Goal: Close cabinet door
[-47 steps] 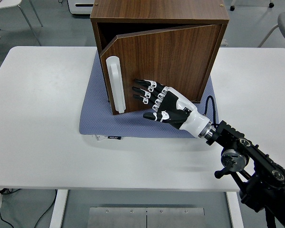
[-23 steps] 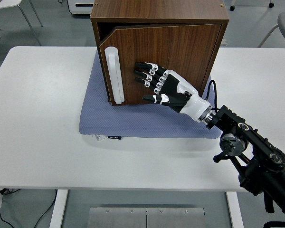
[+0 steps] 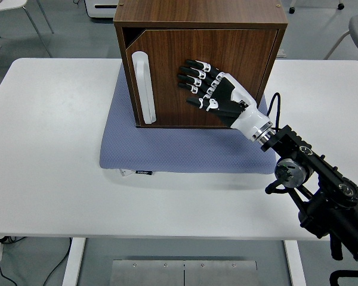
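We see the right hand (image 3: 206,86) with fingers spread flat on the cabinet door (image 3: 200,77), holding nothing; the door is almost shut on the cabinet (image 3: 200,15), on a blue mat (image 3: 167,152).

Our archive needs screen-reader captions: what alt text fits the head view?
A robot's right hand, fingers spread, presses flat on the nearly shut door of a wooden cabinet. The cabinet sits on a blue mat on a white table.
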Robot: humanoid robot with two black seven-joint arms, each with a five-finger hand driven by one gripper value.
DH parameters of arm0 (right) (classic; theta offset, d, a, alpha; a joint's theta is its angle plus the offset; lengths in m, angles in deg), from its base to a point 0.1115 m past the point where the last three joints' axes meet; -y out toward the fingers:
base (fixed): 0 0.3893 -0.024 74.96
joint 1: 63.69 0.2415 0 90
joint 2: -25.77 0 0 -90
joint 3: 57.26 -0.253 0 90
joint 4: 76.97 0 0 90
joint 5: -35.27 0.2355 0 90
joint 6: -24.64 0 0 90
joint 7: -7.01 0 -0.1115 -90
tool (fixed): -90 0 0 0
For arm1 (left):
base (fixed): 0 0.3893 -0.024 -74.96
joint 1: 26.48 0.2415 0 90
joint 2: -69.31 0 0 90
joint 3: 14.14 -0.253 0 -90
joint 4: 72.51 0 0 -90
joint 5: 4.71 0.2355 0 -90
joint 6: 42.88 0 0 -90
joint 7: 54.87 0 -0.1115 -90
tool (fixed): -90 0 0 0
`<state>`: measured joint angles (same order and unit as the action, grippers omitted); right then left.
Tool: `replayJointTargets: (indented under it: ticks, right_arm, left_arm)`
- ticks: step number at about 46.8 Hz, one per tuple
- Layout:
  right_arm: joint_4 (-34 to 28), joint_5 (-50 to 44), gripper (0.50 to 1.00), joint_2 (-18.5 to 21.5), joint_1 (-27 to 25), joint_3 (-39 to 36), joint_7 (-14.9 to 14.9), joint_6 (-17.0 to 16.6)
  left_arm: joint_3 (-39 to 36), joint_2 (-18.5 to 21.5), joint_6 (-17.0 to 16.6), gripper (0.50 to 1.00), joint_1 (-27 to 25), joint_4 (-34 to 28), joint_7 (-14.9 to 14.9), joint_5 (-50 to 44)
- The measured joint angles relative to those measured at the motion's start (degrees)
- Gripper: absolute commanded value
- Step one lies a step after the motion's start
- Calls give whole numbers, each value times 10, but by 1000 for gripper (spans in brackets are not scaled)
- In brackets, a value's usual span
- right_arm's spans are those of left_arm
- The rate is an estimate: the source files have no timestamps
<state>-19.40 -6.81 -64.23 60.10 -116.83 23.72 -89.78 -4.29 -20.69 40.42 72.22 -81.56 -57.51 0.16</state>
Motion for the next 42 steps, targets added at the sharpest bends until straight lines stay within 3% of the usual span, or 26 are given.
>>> replayJointTargets:
  ticks: [9, 22, 33, 42]
  right_arm:
    - [5, 12, 1000, 0, 1, 0, 10, 11]
    - [30, 8, 1000, 0, -33, 16, 10, -71]
    - [72, 8, 1000, -2, -72, 10, 10, -98]
    - [104, 8, 1000, -48, -103, 8, 10, -106]
  left_arm:
    - [0, 0, 0, 1000, 0, 0, 0, 0]
    - [0, 0, 0, 1000, 0, 0, 0, 0]
    - [0, 0, 0, 1000, 0, 0, 0, 0]
    - [0, 0, 0, 1000, 0, 0, 0, 0]
